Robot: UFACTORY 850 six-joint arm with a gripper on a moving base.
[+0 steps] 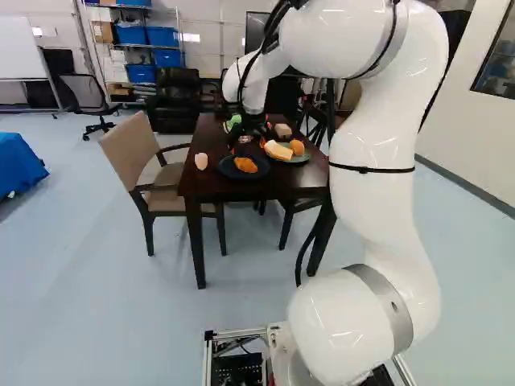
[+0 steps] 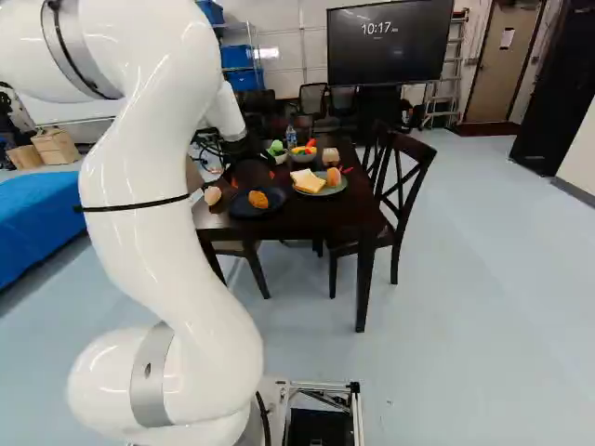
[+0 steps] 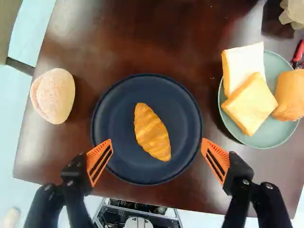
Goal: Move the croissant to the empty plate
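Bright room, glossy bench [image 3: 185,57].
Pale glare spots its top; a soft shadow falls on it beside the bread roll [image 3: 53,95]; highlights shine on the white arm [image 1: 374,145] reaching over it.

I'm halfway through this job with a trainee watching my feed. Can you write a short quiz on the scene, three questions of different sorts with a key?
1. Fill in the number: on the pale green round plate, ___ square slices of bread lie beside an orange-brown bun.
2. Where does the golden-brown, ridged croissant lie?
a) on the pale green plate
b) on the dark blue round plate
c) directly on the dark wooden tabletop
3. True or false: the black two-fingered gripper with orange pads is open, with neither finger touching the croissant.

Key: 1. two; 2. b; 3. true
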